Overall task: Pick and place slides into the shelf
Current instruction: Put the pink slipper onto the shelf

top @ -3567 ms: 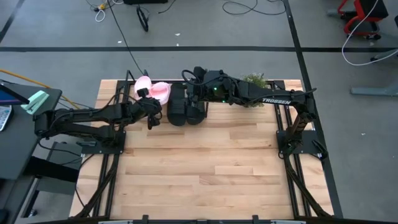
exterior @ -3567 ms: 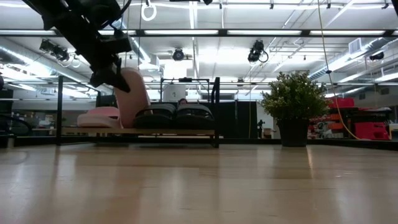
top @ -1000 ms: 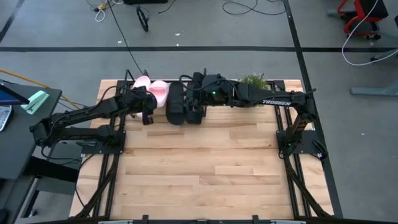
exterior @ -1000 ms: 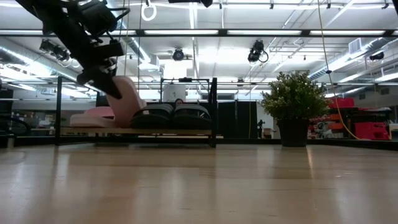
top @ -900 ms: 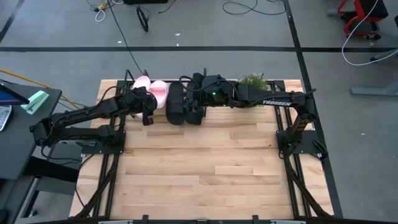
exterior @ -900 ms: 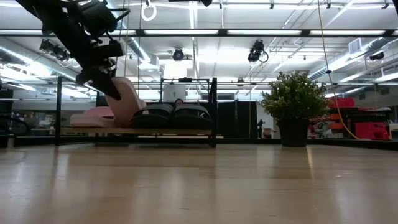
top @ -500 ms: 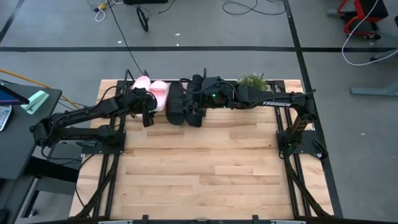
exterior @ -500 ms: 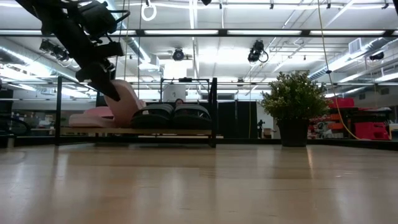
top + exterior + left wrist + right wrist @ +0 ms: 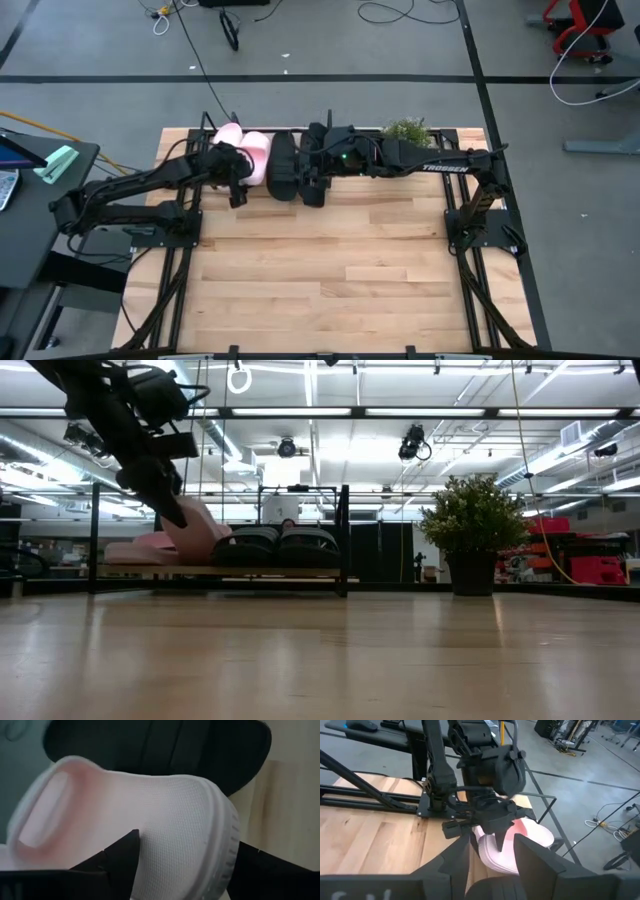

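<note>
Two pale pink slides and two black slides sit in the shelf (image 9: 300, 571) at the table's far edge. One pink slide (image 9: 135, 548) lies flat. The other pink slide (image 9: 205, 525) is tilted, its lower end down beside a black slide (image 9: 250, 545). My left gripper (image 9: 187, 840) is open, its fingers on either side of that slide's raised end (image 9: 240, 170). The second black slide (image 9: 310, 545) lies to the right. My right gripper (image 9: 491, 840) hovers open above the black slides (image 9: 283, 165) with nothing between its fingers. My left gripper straddles the tilted pink slide's raised end (image 9: 190, 820), slanting down from the table's left. One finger (image 9: 120, 855) stands on the footbed side, the other (image 9: 260, 867) on the ribbed sole side. Whether they touch it, I cannot tell.
A green potted plant (image 9: 475, 520) stands at the table's far right, beside the shelf's right post (image 9: 345, 540). The wooden table top (image 9: 330, 270) in front of the shelf lies bare toward the near edge.
The tilted pink slide has tipped lower. Its raised end has sunk while its lower end stayed on the shelf. My left gripper has rolled a little and dipped with that end. My right gripper has moved slightly toward the near edge.
</note>
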{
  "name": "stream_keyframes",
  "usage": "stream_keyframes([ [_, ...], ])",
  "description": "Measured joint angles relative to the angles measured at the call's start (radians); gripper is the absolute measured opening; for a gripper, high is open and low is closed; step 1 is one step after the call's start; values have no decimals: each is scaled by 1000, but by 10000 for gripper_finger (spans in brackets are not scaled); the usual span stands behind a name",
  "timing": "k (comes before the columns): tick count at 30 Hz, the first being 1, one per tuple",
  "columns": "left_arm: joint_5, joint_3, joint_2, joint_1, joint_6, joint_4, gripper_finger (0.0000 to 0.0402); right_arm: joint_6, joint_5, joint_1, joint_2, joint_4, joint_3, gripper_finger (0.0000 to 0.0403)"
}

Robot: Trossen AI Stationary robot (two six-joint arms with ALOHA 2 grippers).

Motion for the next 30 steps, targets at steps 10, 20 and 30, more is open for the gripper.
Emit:
stream_keyframes([
  [10, 44, 0, 85, 17, -35, -20, 251, 21, 0, 18, 0, -5, 0, 158],
  [20, 3, 0, 84, 17, -62, 10, 244, 22, 0, 18, 0, -12, 0, 158],
  [30, 41, 0, 85, 19, 15, 12, 265, 18, 0, 18, 0, -17, 0, 158],
])
